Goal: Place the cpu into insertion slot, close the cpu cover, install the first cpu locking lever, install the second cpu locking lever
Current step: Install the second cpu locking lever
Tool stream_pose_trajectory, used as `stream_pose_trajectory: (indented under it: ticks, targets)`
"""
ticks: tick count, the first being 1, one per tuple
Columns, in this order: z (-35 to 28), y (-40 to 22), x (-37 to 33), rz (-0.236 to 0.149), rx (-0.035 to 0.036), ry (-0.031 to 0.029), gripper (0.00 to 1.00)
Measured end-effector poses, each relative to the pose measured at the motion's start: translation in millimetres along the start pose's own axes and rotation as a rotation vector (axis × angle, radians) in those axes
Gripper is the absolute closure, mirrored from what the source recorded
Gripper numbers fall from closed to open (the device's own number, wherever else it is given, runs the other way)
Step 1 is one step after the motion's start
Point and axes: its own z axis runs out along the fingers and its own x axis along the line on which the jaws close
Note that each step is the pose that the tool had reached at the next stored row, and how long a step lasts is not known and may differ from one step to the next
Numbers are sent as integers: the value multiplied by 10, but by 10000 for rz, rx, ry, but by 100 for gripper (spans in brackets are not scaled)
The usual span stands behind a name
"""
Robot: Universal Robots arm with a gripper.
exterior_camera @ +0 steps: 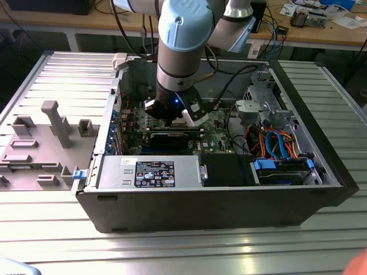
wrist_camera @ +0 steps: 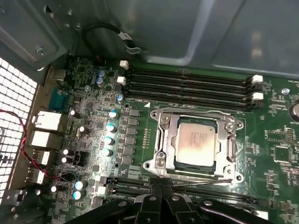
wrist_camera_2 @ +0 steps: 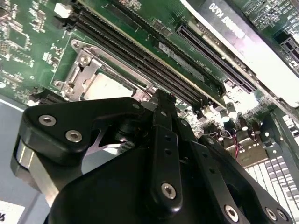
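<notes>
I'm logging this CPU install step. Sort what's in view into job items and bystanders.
Job items:
- cpu, seated in the insertion slot
- cpu cover, closed over it
- locking lever at the socket edge
- gripper, right at that lever

Bystanders:
- memory slots
- drive cables
- grey fixture tray

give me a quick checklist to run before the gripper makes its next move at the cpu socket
1. cpu seated in the insertion slot: ok, it lies flat and square.
2. cpu cover closed over the chip: ok, the frame lies flat around it.
3. Locking lever latched: cannot tell; a thin rod runs along the socket's near edge.
4. gripper lined up: ok, its tips sit at that lever's edge.
5. Memory slots clear of the gripper: no, some are right under its tips.
6. Second lever: cannot tell.
</notes>
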Motion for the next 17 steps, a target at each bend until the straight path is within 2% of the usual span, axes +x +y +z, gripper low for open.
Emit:
stream_pose_trajectory:
  ticks: [3, 12, 17]
  targets:
    - [95, 2, 55, 0, 1, 0, 89]
    - [257, 82, 130, -3, -39, -6, 89]
    - [282, 142, 123, -41, -40, 4, 89]
